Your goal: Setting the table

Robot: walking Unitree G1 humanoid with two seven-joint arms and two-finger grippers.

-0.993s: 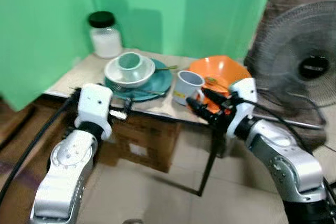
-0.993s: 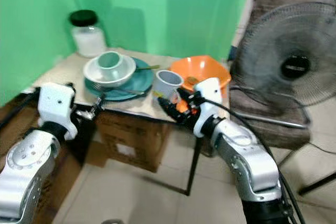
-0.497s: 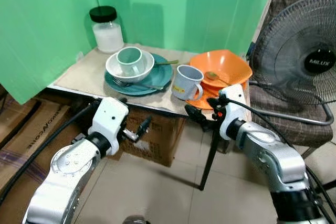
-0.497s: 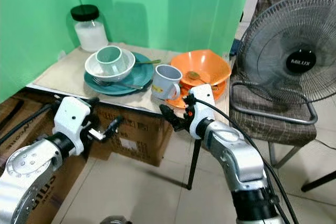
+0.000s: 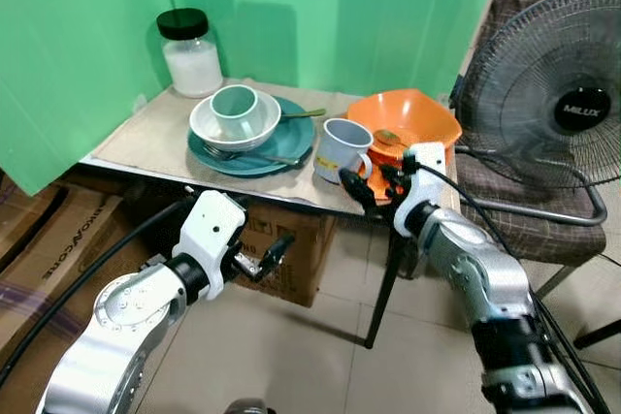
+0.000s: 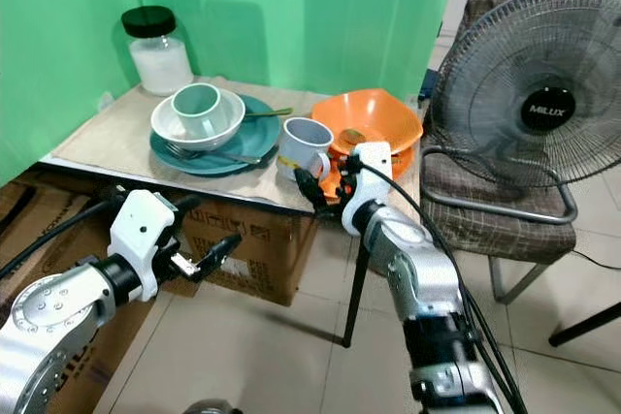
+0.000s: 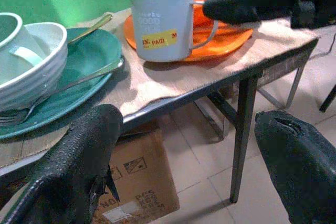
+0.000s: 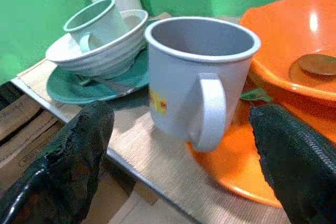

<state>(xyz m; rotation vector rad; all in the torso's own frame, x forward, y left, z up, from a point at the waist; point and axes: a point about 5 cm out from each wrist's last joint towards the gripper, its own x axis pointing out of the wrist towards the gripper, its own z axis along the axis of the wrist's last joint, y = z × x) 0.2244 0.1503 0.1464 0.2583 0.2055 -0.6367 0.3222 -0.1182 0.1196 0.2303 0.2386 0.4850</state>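
I am looking down at a small tabletop (image 5: 146, 138) in front of a green wall. A big fan (image 5: 558, 109) stands on a chair (image 5: 524, 215) to the right of it, and a cardboard box (image 5: 277, 244) sits under it.

On the tabletop there is a teal plate (image 5: 281, 147) with a white bowl (image 5: 209, 128) on it, and a pale green cup (image 5: 233, 104) sits in the bowl. A fork (image 5: 247, 155) lies on the plate. An orange bowl (image 5: 412, 118) with a spoon (image 5: 390, 138) in it rests on an orange plate (image 7: 220, 43) near the right edge. A gray mug (image 5: 340, 150) stands between the two plates, close to the front edge. A jar (image 5: 189, 53) is at the back.

My right hand (image 8: 178, 150) is just in front of the mug, with its fingers wide apart on both sides of the handle. I think this is the step where I grab the mug. If I push forward too hard, the mug could slide into the orange plate or tip. One finger could also hit the orange plate and nudge it off the edge, because that plate is so near the edge.

My left hand (image 5: 264, 261) is higher than the tabletop and its fingers are apart too. If I lower it without looking, it could bump the tabletop and shake all the dishes.
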